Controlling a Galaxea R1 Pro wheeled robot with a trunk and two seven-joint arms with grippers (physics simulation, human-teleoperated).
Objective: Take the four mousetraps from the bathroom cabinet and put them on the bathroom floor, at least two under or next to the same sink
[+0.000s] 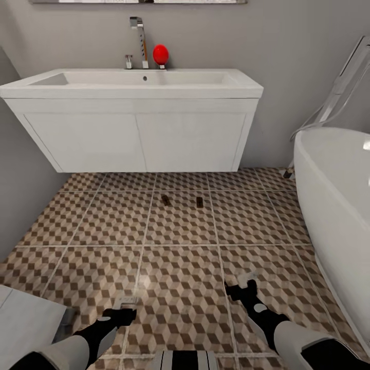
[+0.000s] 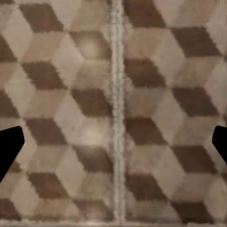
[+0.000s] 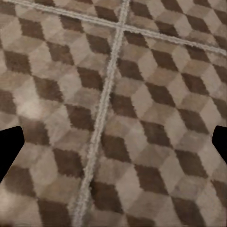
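I am looking at a bathroom floor of big square tiles with a brown, beige and grey cube pattern. At the far wall hangs a long white sink with a white two-door box under it, and a small red ball sits on its back edge beside the silver tap. A big smooth white bathtub curves along my right side.

Two tiny brown wooden mousetraps lie flat on the tiles just in front of the sink, one a little left of the other, not touching.

My left gripper and my right gripper both hang low over bare tiles, well apart from the traps. Both hold nothing. In each wrist view the black fingertips sit far out at the edges, so the fingers are spread wide.
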